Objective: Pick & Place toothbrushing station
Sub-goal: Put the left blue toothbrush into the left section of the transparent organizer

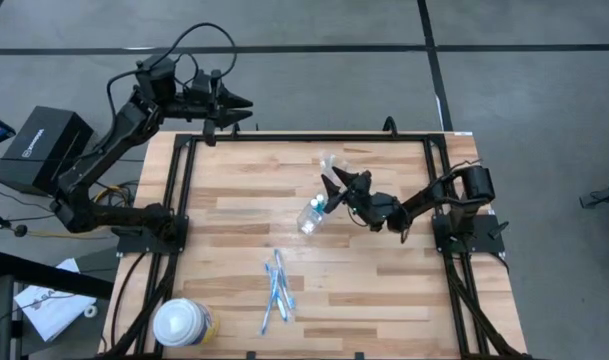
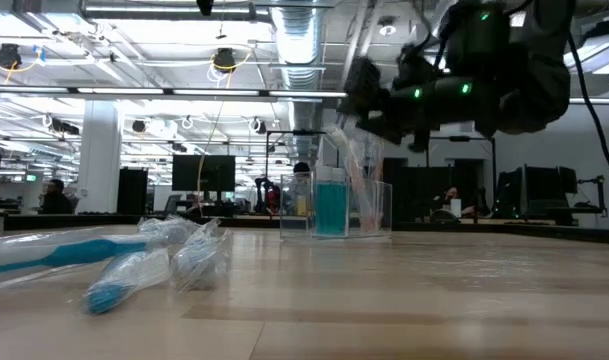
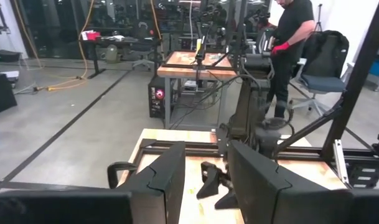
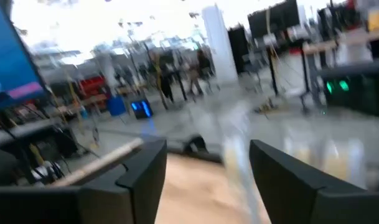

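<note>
The small clear cup [image 1: 311, 216] stands on the table's middle, and in the low view [image 2: 334, 205] it holds a blue tube [image 2: 330, 210]. A clear-wrapped toothbrush [image 1: 327, 165] stands in the cup and leans toward the far edge. My right gripper [image 1: 342, 182] hovers open just above and right of the cup, at the toothbrush's upper end. In the right wrist view [image 4: 208, 168] the blurred wrapped toothbrush [image 4: 234, 165] shows between the fingers. Several wrapped blue and white toothbrushes [image 1: 277, 290] lie flat nearer the near edge. My left gripper [image 1: 242, 108] is open and empty above the far edge. My right gripper stands open about the upper part of the wrapped toothbrush [image 1: 329, 175] that sticks out of the cup. I cannot tell whether either finger touches it. The toothbrush's lower end rests inside the cup.
A large round white-topped container [image 1: 182, 322] stands at the table's near left corner. A black frame [image 1: 184, 170] runs along the table's left, far and right sides. A person [image 3: 289, 37] stands in the room beyond the table.
</note>
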{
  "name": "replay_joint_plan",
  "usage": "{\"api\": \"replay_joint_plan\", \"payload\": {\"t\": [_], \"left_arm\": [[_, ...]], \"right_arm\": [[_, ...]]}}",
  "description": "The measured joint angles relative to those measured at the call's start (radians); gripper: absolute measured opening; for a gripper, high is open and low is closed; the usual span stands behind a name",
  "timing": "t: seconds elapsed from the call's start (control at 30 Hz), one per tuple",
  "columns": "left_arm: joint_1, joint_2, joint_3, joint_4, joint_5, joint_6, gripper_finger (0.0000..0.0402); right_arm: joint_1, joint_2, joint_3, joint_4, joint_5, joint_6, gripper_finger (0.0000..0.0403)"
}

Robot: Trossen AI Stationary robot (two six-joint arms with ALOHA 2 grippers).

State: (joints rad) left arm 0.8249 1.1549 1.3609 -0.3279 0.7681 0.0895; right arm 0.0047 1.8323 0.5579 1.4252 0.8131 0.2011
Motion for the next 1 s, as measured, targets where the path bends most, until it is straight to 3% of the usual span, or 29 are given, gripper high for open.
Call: {"api": "replay_joint_plan", "payload": {"t": [0.2, 0.4, 0.53, 0.63, 0.73, 0.9, 1.0], "left_arm": [[-0.025, 0.0, 0.0, 0.002, 0.0, 0.001, 0.0116], [-0.046, 0.0, 0.0, 0.001, 0.0, -0.021, 0.0117], [-0.075, 0.009, 0.0, 0.0, -0.001, -0.051, 0.012], [-0.076, 0.02, 0.0, 0.002, -0.014, -0.106, 0.012], [-0.075, 0.027, 0.0, 0.002, -0.018, -0.21, 0.012], [-0.107, 0.027, 0.0, -0.064, 0.026, -0.333, 0.0117], [-0.168, 0.021, 0.0, -0.188, 0.017, -0.308, 0.011]], "right_arm": [[0.042, -0.08, 0.0, 0.081, 0.0, -0.173, 0.0227], [0.074, -0.218, 0.008, 0.077, 0.0, -0.225, 0.0221], [0.099, -0.341, 0.084, 0.028, -0.016, -0.238, 0.0216], [0.125, -0.43, 0.192, -0.175, -0.029, -0.219, 0.0212], [0.156, -0.506, 0.356, -0.502, -0.037, -0.162, 0.0206], [0.209, -0.537, 0.733, -1.08, -0.067, -0.154, 0.0197], [0.234, -0.531, 0.939, -1.408, -0.067, -0.179, 0.0193]]}}
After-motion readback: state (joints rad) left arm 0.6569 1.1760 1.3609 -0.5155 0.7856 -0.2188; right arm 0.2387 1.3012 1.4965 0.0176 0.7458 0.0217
